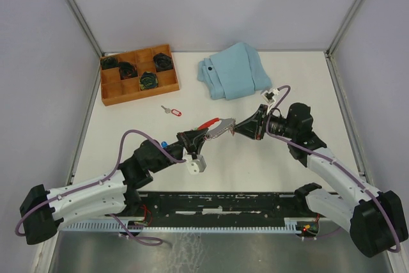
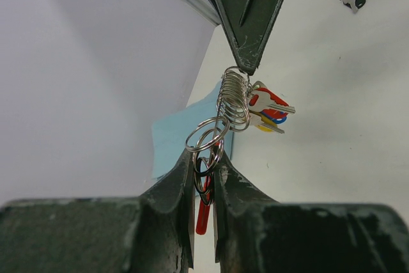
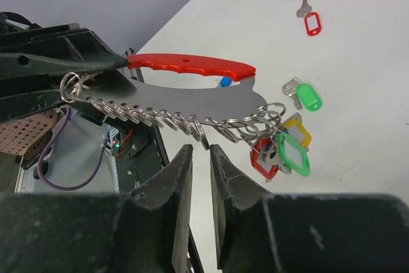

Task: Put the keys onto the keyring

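Red keyring [image 3: 192,67], end pinched by left tool [image 2: 204,169], right tool [image 3: 201,153] opening at a loop.

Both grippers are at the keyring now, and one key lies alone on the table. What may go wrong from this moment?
The left gripper holds the keyring only at one end; if the right gripper pulls a loop, the strip may twist or slip out.
The keys already hanging dangle freely and might tangle in the loops.
The red-tagged key lies apart on the table; fetching it means the right gripper must leave the keyring.
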Tool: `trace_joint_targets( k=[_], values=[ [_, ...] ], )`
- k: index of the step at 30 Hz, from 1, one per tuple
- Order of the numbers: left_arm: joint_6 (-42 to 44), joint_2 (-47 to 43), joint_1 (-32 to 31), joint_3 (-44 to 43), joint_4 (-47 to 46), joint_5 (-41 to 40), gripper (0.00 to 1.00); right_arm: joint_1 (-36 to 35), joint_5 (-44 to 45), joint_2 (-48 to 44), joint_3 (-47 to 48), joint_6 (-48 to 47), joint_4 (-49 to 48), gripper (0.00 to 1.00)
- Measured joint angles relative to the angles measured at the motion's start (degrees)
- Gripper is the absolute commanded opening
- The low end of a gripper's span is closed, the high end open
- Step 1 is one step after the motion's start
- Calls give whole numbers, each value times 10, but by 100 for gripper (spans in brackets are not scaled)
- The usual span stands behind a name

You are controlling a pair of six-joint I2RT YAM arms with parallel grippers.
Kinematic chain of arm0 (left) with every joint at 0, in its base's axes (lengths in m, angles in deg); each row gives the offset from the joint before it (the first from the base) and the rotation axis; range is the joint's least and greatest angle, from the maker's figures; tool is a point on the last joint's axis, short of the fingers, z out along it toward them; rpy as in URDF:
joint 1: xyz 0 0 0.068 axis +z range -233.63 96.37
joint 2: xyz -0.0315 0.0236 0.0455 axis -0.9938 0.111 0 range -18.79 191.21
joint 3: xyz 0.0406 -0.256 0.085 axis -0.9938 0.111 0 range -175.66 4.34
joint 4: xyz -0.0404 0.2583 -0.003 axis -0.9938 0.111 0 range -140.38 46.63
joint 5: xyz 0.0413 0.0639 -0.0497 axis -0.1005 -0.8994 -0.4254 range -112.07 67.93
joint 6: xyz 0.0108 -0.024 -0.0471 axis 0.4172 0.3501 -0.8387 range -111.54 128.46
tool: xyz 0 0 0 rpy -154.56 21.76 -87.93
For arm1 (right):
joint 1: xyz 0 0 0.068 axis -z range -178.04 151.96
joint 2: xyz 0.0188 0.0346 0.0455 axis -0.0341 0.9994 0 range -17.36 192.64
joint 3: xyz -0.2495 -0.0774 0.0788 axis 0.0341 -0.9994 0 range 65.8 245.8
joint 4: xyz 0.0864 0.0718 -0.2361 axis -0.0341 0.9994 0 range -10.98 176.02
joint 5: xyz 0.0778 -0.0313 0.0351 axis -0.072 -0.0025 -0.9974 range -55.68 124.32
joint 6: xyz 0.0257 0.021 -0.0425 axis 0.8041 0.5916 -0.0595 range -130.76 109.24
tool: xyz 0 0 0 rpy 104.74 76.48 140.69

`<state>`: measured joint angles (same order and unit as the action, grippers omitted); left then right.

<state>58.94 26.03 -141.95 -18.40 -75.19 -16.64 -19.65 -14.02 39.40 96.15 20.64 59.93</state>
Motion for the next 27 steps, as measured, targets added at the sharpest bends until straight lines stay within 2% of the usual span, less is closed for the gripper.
trace_joint_targets(
  k=[12,27],
  values=[
    [-2,-3,0,0,0,0,3,3,47,-20,0,-33,59,29],
    [-10,-1,0,0,0,8,3,3,49,-9,0,-23,26,27]
  ],
)
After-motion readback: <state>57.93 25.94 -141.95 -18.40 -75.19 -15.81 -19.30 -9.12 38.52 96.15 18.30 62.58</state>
